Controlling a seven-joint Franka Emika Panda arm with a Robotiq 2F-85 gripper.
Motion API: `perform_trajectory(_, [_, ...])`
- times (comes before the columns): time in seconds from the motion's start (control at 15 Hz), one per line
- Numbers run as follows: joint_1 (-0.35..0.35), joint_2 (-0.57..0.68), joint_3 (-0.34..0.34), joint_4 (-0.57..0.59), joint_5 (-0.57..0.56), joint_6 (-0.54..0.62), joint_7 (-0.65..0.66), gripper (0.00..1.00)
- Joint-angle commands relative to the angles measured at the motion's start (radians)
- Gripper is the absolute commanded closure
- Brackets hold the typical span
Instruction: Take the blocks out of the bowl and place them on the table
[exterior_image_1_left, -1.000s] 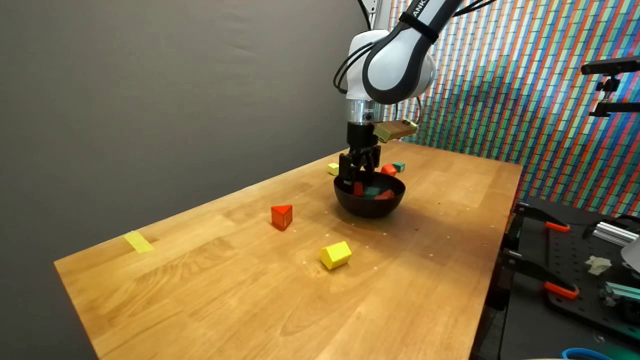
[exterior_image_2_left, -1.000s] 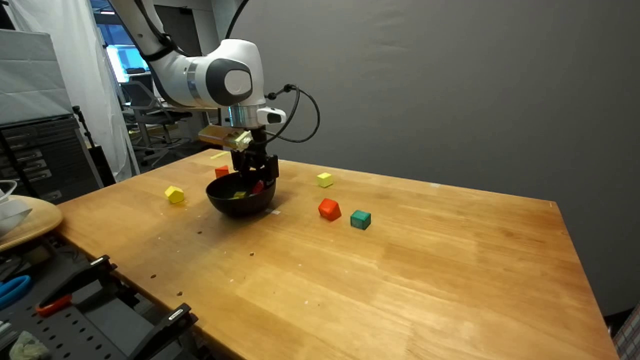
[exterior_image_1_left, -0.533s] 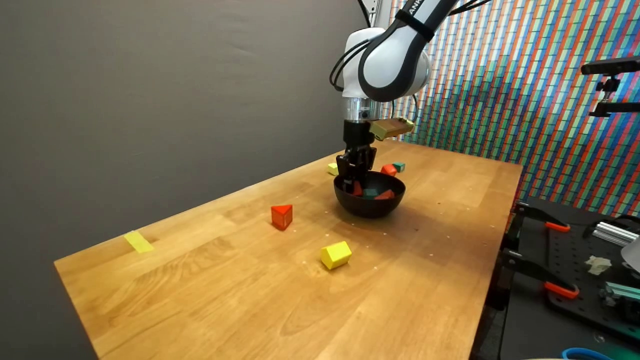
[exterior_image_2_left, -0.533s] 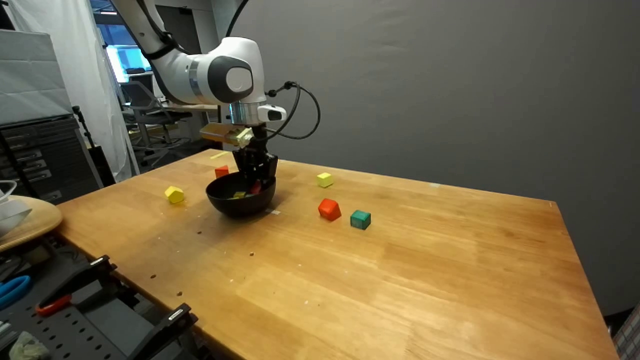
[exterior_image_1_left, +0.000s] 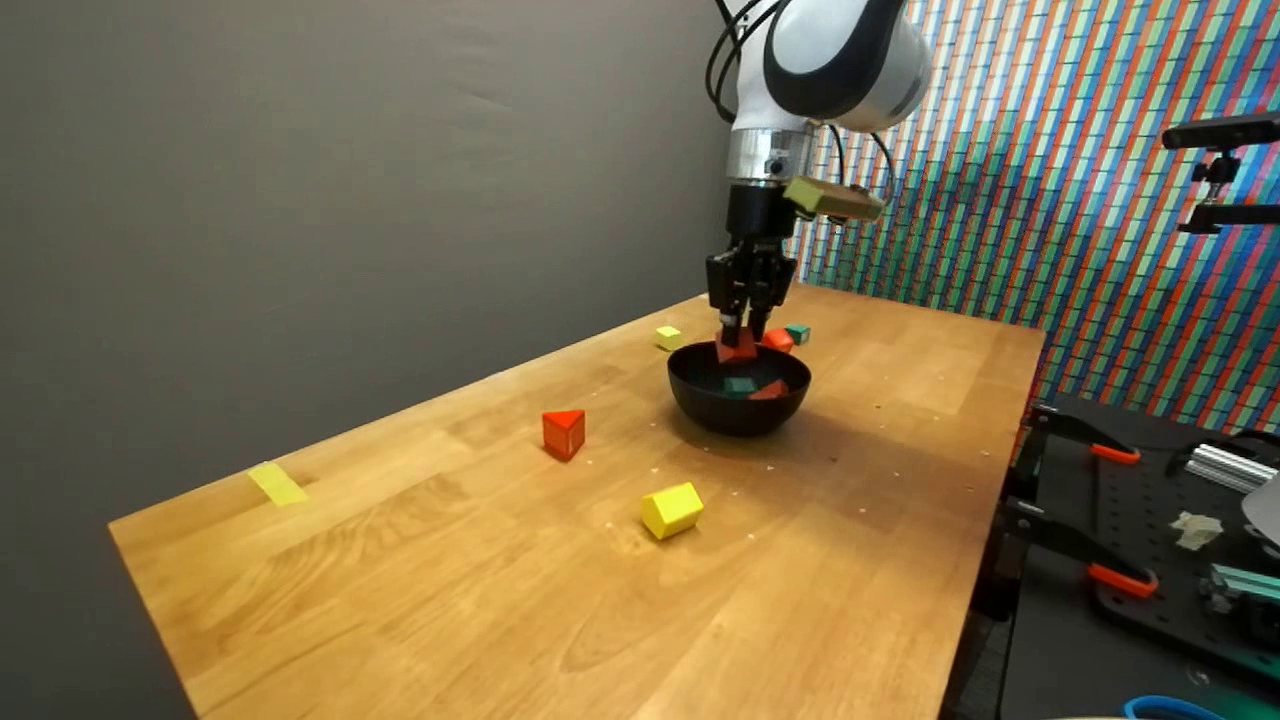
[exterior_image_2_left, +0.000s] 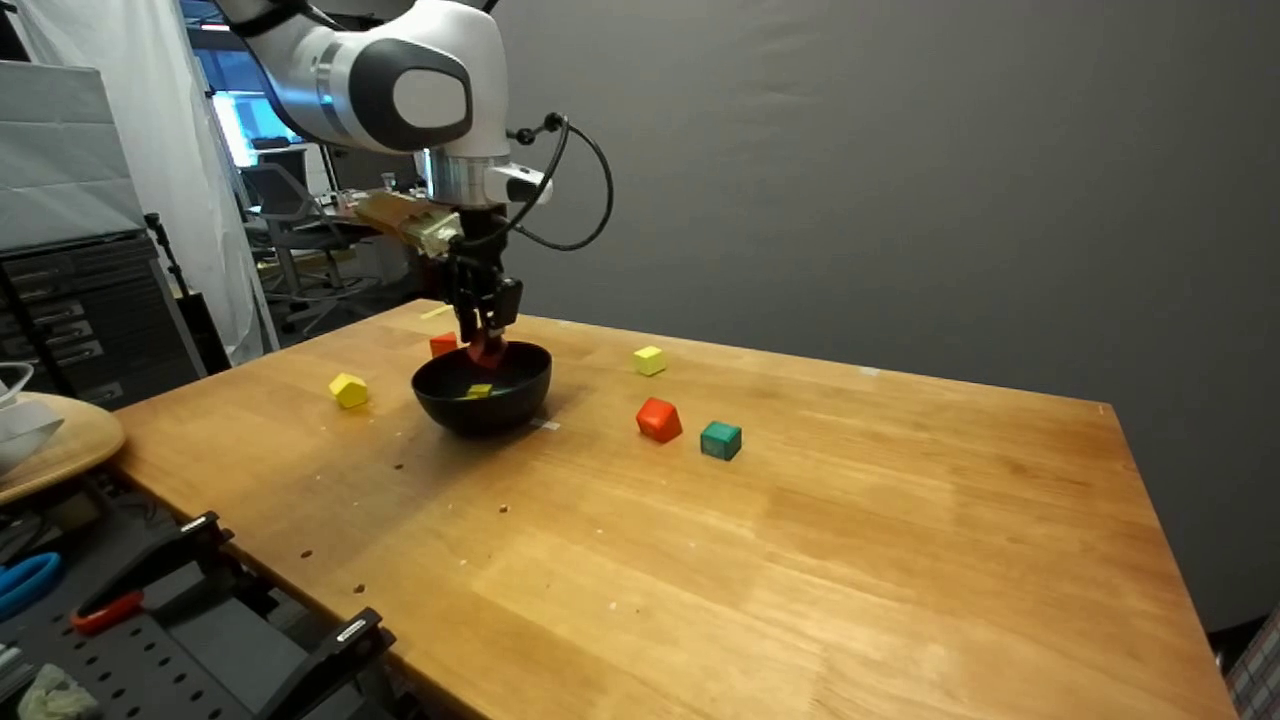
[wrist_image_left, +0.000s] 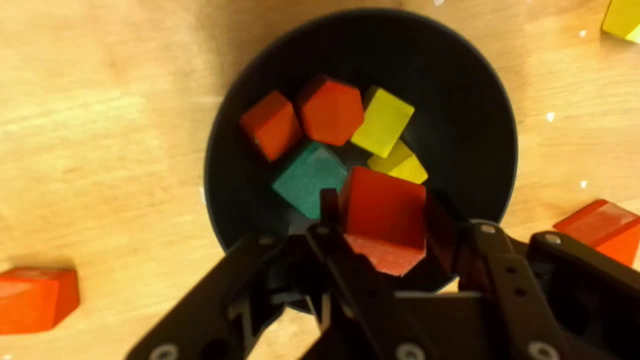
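The gripper holds a red block pinched over the bowl; whether the block fully clears the bowl is hard to tell. Below, inside the bowl, sit a red hexagonal block, another red block, two yellow blocks and a green block. Outside the bowl, on the table, a red prism and a yellow prism lie to one side; a yellow cube, a red piece and a green brick lie opposite. Five blocks look done, one is midway, at least five remain.
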Motion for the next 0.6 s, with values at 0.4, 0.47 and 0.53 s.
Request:
perform_trajectory(0.4, [-0.145,-0.370,-0.178,-0.405,-0.531,0.088,0.476,0.79])
perform_trajectory(0.47, [-0.176,-0.351,-0.186,-0.406,-0.562,0.111,0.491,0.79])
perform_trajectory(0.53, [-0.203,-0.334,-0.192,-0.405,-0.599,0.127,0.512,0.79])
